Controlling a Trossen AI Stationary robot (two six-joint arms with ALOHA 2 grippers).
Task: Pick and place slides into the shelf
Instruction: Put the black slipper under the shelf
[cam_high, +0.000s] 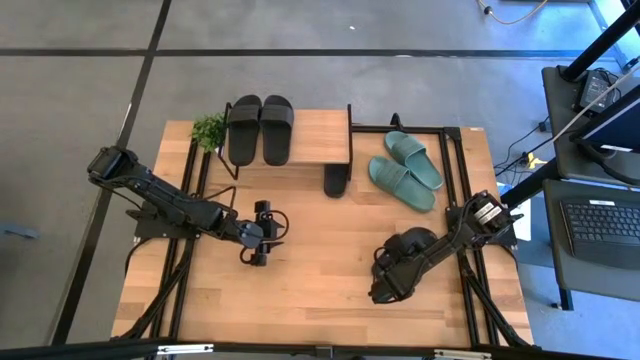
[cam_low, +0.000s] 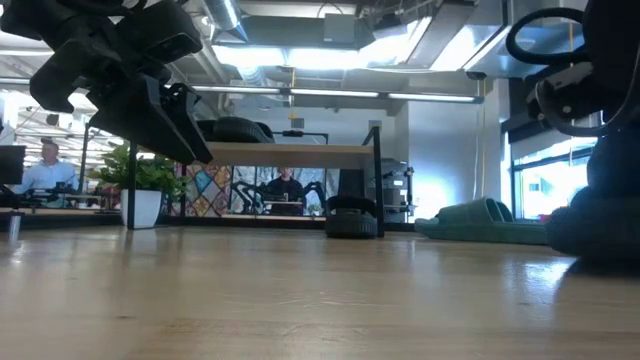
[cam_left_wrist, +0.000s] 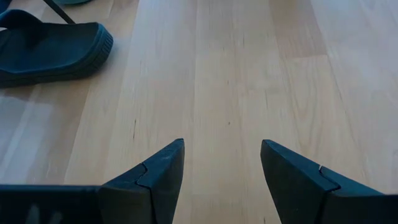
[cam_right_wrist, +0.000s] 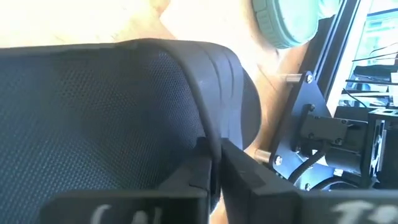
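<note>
The shelf (cam_high: 318, 136) stands at the table's far middle, with two black slides (cam_high: 260, 128) side by side on its top board. Another black slide (cam_high: 337, 180) lies under its near right corner and also shows in the left wrist view (cam_left_wrist: 50, 50). Two teal slides (cam_high: 404, 170) lie on the table to the right of the shelf. A fourth black slide (cam_high: 412, 242) lies at the near right, with my right gripper (cam_high: 398, 260) shut on it. My left gripper (cam_high: 268, 232) hangs open over bare wood left of centre, its fingers (cam_left_wrist: 161, 174) holding nothing. My right gripper pinches the raised edge of the black slide's wide strap (cam_right_wrist: 208, 127) between its two fingers, which are almost together. The fingers slant down from the table's right side. In the low view the slide (cam_low: 590, 235) seems to rest on the table.
A small potted plant (cam_high: 209, 128) stands at the shelf's left end. Black metal frame bars (cam_high: 455, 170) run along the table's sides. Bare wood (cam_high: 320, 265) lies between the two arms. In the low view, people sit in the room beyond the table (cam_low: 285, 190).
</note>
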